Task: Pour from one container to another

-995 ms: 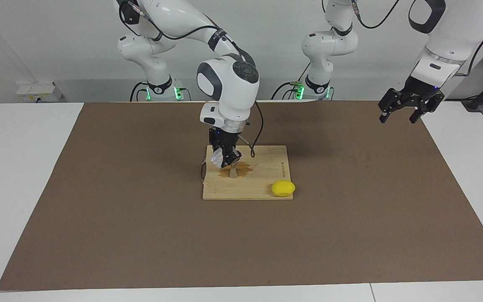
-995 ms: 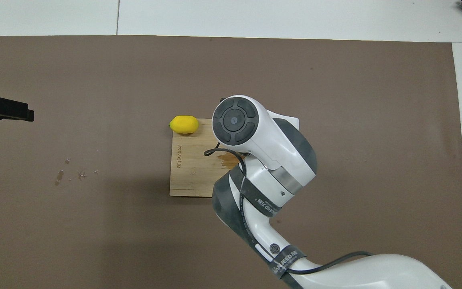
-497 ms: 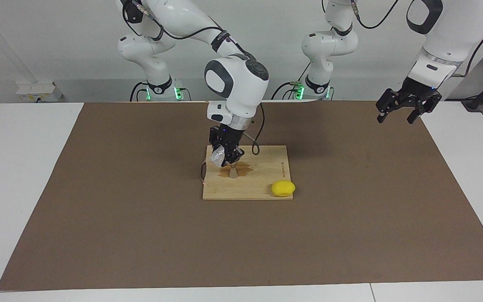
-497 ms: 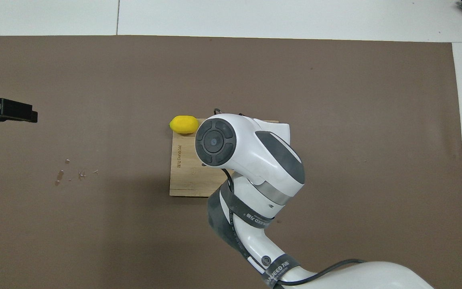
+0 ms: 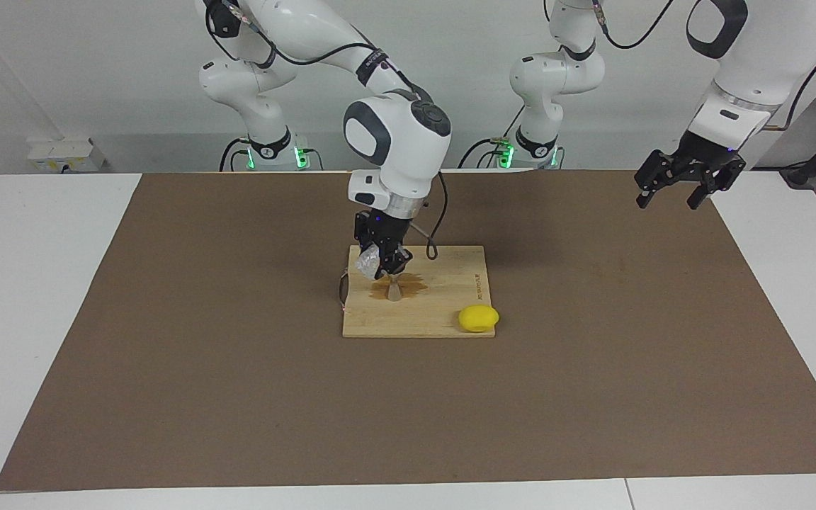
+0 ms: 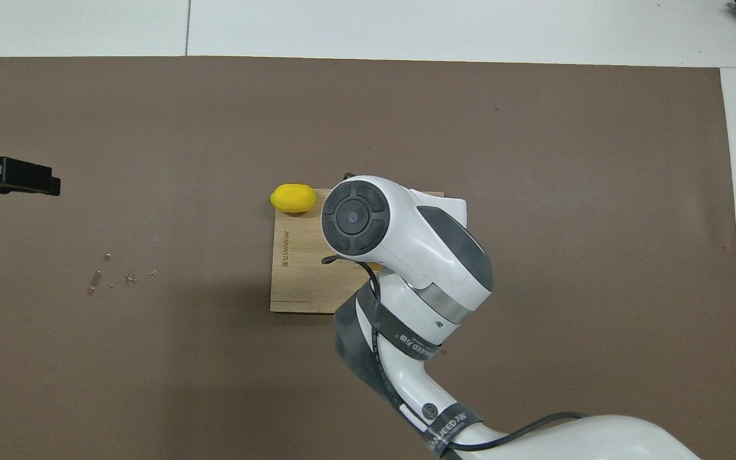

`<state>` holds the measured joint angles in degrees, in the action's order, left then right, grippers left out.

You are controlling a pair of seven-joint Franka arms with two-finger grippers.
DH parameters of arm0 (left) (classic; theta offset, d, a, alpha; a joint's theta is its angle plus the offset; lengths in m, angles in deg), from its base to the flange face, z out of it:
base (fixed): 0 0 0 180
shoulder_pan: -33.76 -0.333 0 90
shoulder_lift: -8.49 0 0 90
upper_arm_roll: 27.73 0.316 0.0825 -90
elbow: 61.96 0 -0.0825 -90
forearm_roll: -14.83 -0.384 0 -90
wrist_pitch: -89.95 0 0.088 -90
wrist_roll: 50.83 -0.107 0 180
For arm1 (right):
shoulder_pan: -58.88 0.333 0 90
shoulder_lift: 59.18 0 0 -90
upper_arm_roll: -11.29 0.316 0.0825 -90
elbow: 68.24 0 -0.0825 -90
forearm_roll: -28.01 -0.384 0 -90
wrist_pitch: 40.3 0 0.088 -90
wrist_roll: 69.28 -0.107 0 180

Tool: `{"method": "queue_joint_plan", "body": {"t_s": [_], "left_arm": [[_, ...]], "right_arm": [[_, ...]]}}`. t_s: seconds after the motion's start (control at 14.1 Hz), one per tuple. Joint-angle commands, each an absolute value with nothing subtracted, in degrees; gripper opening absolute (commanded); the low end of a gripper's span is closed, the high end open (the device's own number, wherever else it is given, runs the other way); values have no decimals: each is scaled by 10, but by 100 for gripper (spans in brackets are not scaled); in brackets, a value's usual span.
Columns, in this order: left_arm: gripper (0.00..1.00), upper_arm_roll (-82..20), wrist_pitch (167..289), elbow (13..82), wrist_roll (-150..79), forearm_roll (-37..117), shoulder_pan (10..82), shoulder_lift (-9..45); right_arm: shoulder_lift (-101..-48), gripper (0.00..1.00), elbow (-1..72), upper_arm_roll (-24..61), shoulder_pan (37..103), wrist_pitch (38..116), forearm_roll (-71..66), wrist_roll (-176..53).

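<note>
Tipping small clear textured cup (image 5: 367, 263), pinched in right gripper (image 5: 380, 267), above silver hourglass metal jigger (image 5: 394, 290) at frame centre; narrow mouth risks further spill. Left gripper (image 5: 669, 196) waits spread, upper right.

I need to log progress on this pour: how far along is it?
Done: the right gripper has the clear cup lifted and tilted over the jigger on the wooden board. In hand: the pour itself; a wet stain surrounds the jigger. Left: righting the cup and setting it down. The left gripper waits open over the mat's edge.
</note>
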<state>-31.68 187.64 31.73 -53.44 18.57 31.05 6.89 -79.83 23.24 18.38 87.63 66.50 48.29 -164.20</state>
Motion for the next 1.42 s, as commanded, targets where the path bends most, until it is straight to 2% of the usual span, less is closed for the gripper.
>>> {"method": "queue_joint_plan", "body": {"t_s": [0.0,0.43,0.64,0.99,1.14,1.35], "left_arm": [[100,-320,1873,323,-533,178,309,63],[100,-320,1873,323,-533,178,309,63],[100,-320,1873,323,-533,178,309,63],[100,-320,1873,323,-533,178,309,63],[100,-320,1873,323,-533,178,309,64],[100,-320,1873,323,-533,178,309,63]], "right_arm": [[-789,0,240,188,849,668,416,-1641],[-798,0,243,189,771,701,260,-1634],[-799,0,258,189,692,719,93,-1626],[-775,0,348,189,566,733,-87,-1462],[-762,0,392,189,528,726,-106,-1375],[-775,0,418,189,449,700,-114,-1244]]}}
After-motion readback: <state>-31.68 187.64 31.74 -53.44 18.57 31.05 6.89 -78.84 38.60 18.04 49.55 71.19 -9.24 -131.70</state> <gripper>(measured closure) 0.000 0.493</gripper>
